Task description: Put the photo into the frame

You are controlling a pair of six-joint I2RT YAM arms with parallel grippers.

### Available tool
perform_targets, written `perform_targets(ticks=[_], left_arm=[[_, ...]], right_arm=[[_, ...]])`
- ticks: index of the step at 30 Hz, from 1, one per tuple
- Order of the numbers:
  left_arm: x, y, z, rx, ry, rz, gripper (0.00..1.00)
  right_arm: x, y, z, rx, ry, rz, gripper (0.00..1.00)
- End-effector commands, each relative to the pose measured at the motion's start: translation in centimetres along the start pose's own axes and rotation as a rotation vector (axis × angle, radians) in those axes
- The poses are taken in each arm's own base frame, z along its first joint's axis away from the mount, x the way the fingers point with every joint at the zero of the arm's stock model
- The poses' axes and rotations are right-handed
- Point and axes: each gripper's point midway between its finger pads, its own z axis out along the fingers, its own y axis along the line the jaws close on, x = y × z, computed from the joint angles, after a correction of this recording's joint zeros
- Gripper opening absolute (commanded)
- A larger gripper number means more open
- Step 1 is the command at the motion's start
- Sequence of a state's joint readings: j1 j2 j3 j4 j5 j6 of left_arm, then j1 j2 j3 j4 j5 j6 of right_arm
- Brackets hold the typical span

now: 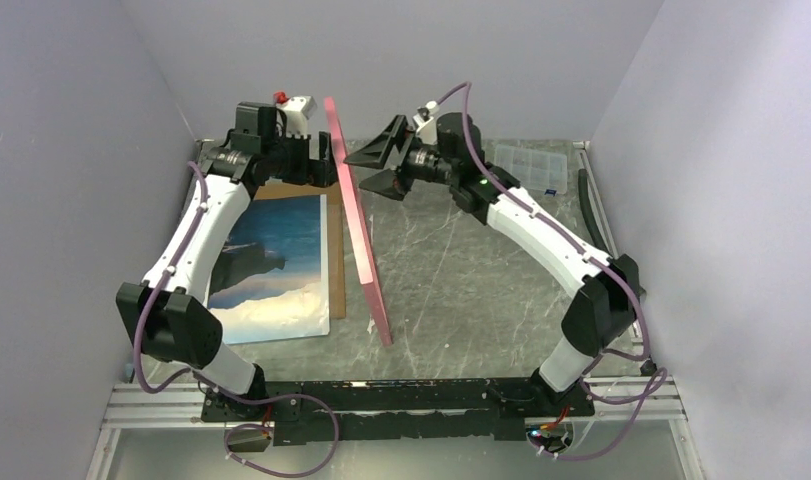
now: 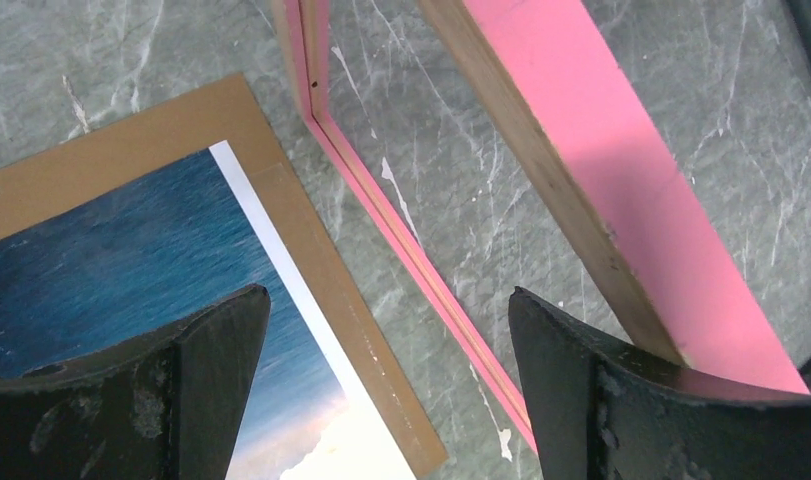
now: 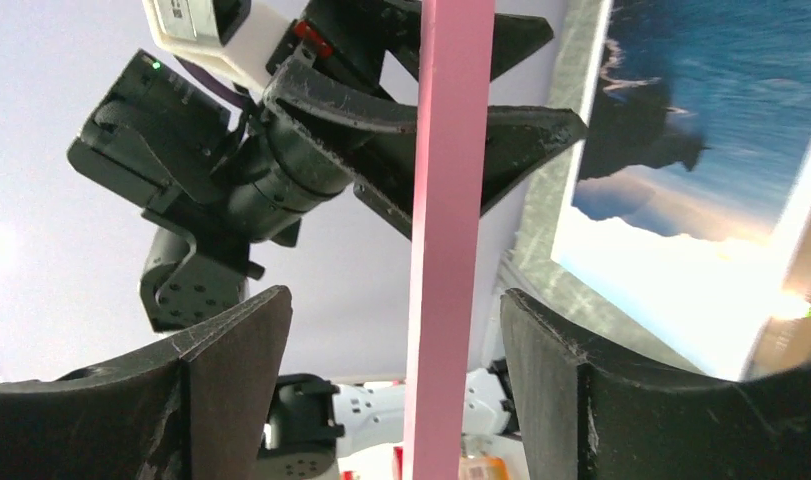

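The pink frame (image 1: 359, 225) stands on its long edge down the middle of the table, its top leaning left. The photo (image 1: 271, 265) of sea and clouds lies face up on a brown backing board (image 1: 335, 262) to its left. My left gripper (image 1: 319, 165) is open at the frame's far end, on the photo side; from its wrist I see the photo (image 2: 131, 260), board (image 2: 311, 260) and frame (image 2: 621, 170), whose top bar lies close to one finger (image 2: 581, 380). My right gripper (image 3: 393, 292) is open around the frame's bar (image 3: 446, 200), with a gap on each side.
A clear plastic compartment box (image 1: 529, 165) sits at the back right, with a dark strip (image 1: 584, 195) along the right wall beside it. Grey walls close in three sides. A metal rail (image 1: 401, 395) carries both arm bases at the near edge.
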State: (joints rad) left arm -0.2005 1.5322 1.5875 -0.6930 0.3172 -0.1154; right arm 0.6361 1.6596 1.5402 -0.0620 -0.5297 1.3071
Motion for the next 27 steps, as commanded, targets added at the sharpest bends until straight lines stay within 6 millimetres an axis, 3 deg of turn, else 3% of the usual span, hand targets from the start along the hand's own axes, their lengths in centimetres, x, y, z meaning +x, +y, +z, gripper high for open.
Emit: perform_targets(ticks=[1, 8, 12, 18, 21, 27], left_arm=[[-3.5, -1.6, 0.3, -0.008, -0.093, 0.041, 0.95], [-3.2, -4.4, 3.2, 0.027, -0.050, 0.100, 0.95], [-2.6, -5.1, 4.6, 0.033, -0.019, 0.111, 0.95], [-2.4, -4.8, 3.8, 0.014, -0.019, 0.145, 0.95], [-2.0, -4.5, 3.1, -0.001, -0.015, 0.163, 0.95], [2.0, -2.2, 3.2, -0.060, 0.075, 0.222, 0.95]], right_arm=[[0.8, 1.5, -4.1, 0.042, 0.068, -0.141, 0.81], [0.4, -1.0, -6.9, 0.157, 0.082, -0.189, 0.82], [0.4, -1.5, -7.7, 0.169, 0.088, -0.201, 0.83], [-1.0, -2.2, -10.5, 0.276, 0.020, -0.279, 0.81], [-2.0, -3.5, -12.3, 0.374, -0.018, -0.323, 0.77], [-2.6, -7.2, -15.8, 0.599, -0.054, -0.414, 0.70]])
